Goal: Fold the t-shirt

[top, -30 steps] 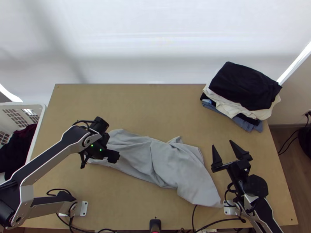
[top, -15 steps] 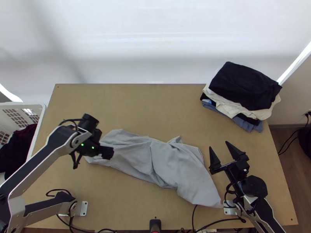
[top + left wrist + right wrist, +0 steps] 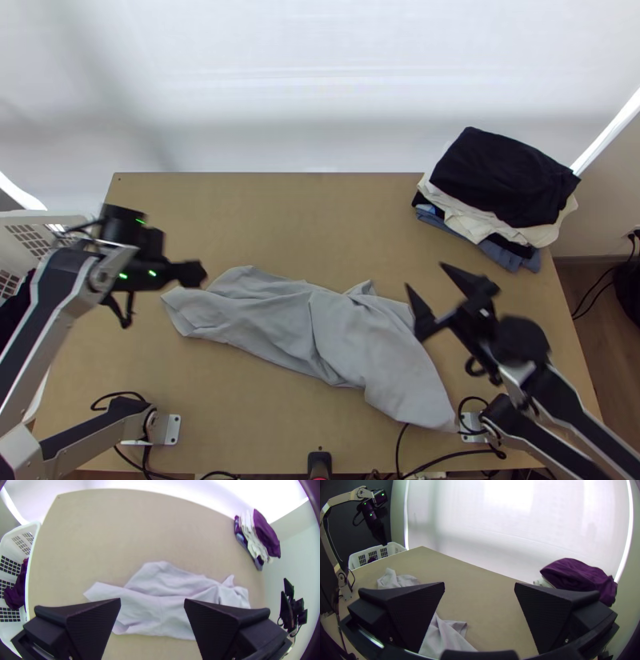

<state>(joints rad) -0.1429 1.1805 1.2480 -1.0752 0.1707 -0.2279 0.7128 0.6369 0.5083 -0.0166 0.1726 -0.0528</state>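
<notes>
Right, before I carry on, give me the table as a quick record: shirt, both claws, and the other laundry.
t-shirt: light grey, rumpled in a long strip slanting across the table, not neatly folded
left claw: open, empty, above the table by the t-shirt's left end
right claw: open, empty, near the t-shirt's right part
folded clothes stack: table's far right corner, dark piece on top, white and blue ones below
laundry basket: white, at the table's left edge, dark cloth inside

Basket [image 3: 24, 214] partly beyond left edge.
</notes>
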